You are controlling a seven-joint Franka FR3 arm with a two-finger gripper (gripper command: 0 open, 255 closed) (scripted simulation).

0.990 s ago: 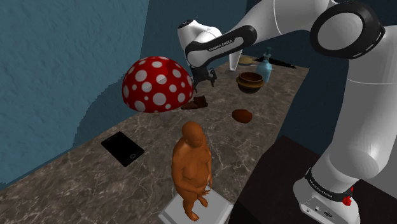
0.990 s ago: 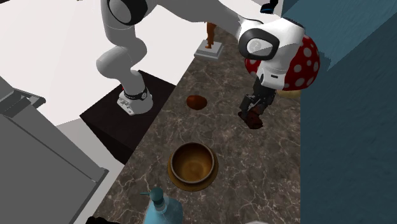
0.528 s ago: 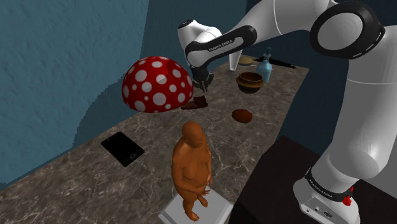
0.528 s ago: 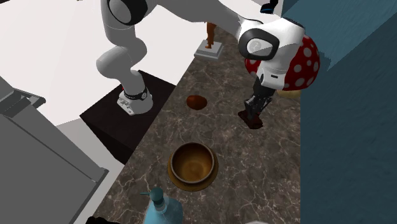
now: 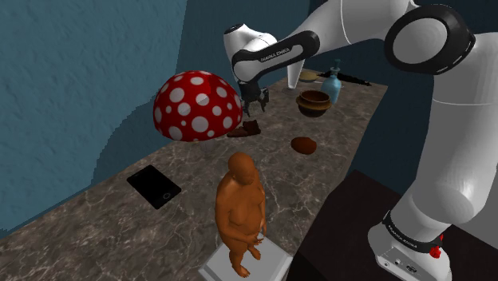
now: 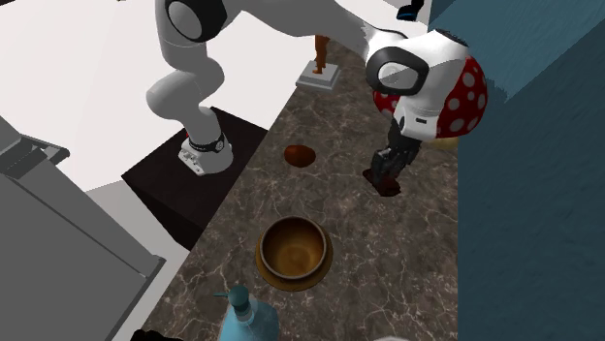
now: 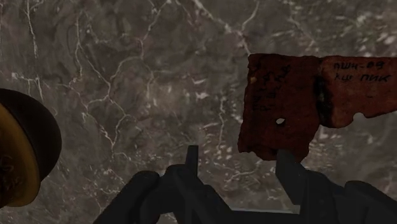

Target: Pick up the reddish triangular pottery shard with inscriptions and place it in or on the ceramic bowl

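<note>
**A:** Whereabouts of the reddish shard (image 7: 286, 105)?

**B:** Flat on the marbled tabletop (image 5: 279, 172), just beside the foot of the red, white-spotted mushroom (image 5: 195, 105), on the side away from the wall. Broken-edged, with dark lettering across the face. Touched by nothing.

**A:** And the black gripper (image 5: 257, 102)?

**B:** Hanging a little above the shard, close by the mushroom's cap, pointing down. Fingers (image 7: 191, 168) spread apart, clasping nothing: one tip over the shard's near edge, the other over bare marble. Probably off-centre like this because not yet lined up for a pinch across the piece.

**A:** Where to look for the bowl (image 5: 314, 102)?

**B:** Well apart from the mushroom, further along the tabletop, near a teal bottle (image 5: 333, 84). Brown, glossy, upright and empty, so ready to receive.

**A:** Anything near the way there?

**B:** A small brown lump (image 5: 302, 144), further from the mushroom than the shard, toward the tabletop's outer edge. Easy enough to pass over once lifted.

**A:** Stage of the task?

**B:** Seemingly the approach, with nothing lifted yet. Likely needed next: centring over the shard, lowering, closing on its thin edges. Risky with so flat a piece, and easy to skid it across the stone instead of raising it.
</note>
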